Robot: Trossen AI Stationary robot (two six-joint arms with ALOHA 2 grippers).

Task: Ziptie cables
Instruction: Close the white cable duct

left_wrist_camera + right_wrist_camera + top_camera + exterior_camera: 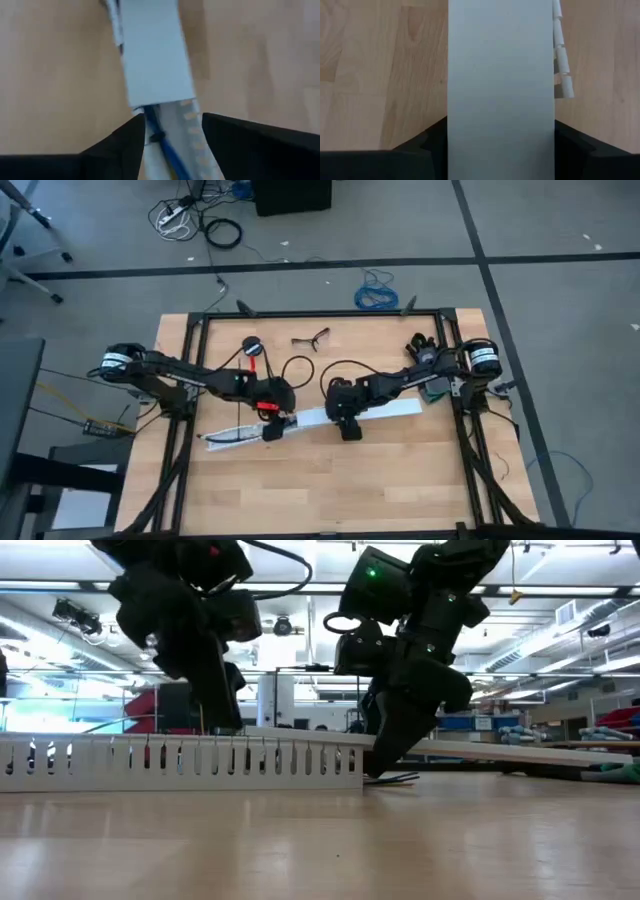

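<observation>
Lengthwise, the cables (pixel 162 142) are laid in the white slotted strip (pixel 240 436), straddled by the spread left tool (pixel 172 145); its flat cover (pixel 501 90) is pinched by the right tool (pixel 501 150).

No readable text is showing in any view. Nothing legible is appearing on the white slotted strip (pixel 180 762), the arms, or the table (pixel 330 490); no labels, brands, numbers or signs are resolving in the room behind.
</observation>
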